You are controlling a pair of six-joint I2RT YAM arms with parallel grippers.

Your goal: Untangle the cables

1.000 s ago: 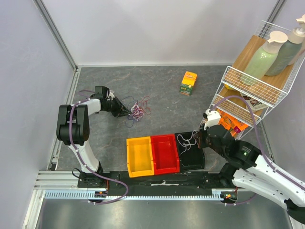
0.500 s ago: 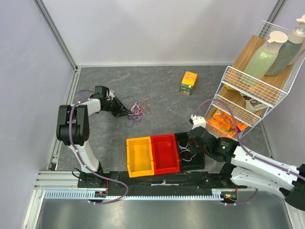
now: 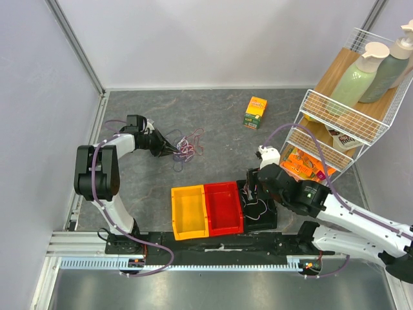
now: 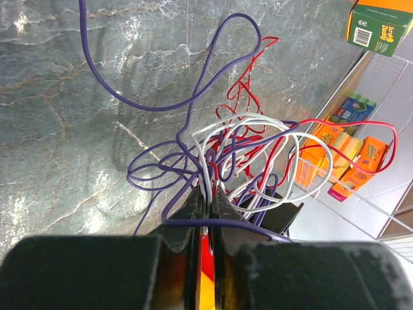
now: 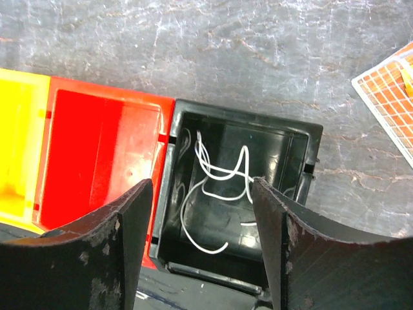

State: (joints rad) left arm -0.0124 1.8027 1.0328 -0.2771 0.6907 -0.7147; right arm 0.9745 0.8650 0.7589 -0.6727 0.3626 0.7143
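We see the left arm standing up from its base at the near edge, folded at the elbow near the left wall. Its forearm slants out across the table point(image 3: 213, 126), and the wrist is turned so that the left gripper point(image 3: 169, 152) lies low and points right, into the cables point(image 3: 186, 148). These lie in a loose heap of purple, red and white loops on the left half of the table, well apart from the bins.

From the left wrist camera the jaws are drawn nearly together and pinch strands at the near edge of the heap. A white strand point(image 4: 205, 174) runs down between the fingers point(image 4: 192, 205). We think a purple one goes in with it, though the crossing loops make that hard to tell. The other loops fan upward and outward from the pinch, with one long purple loop point(image 4: 193, 97) reaching farthest.

The right arm comes in from the right, elbow bent, with its wrist near the wire rack point(image 3: 335, 132). The right gripper point(image 3: 253, 188) points down over the black bin point(image 5: 248, 121). Its jaws stand wide apart and hold nothing, the two fingertips point(image 5: 143, 194) framing the bin from above. A single white cable point(image 5: 222, 173) lies loosely curled on the bin's floor.

The red bin point(image 5: 97, 148) touches the black one on its left, and the yellow bin point(image 5: 19, 142) touches the red one. A small green and orange box point(image 3: 256, 112) stands near the far side of the table.
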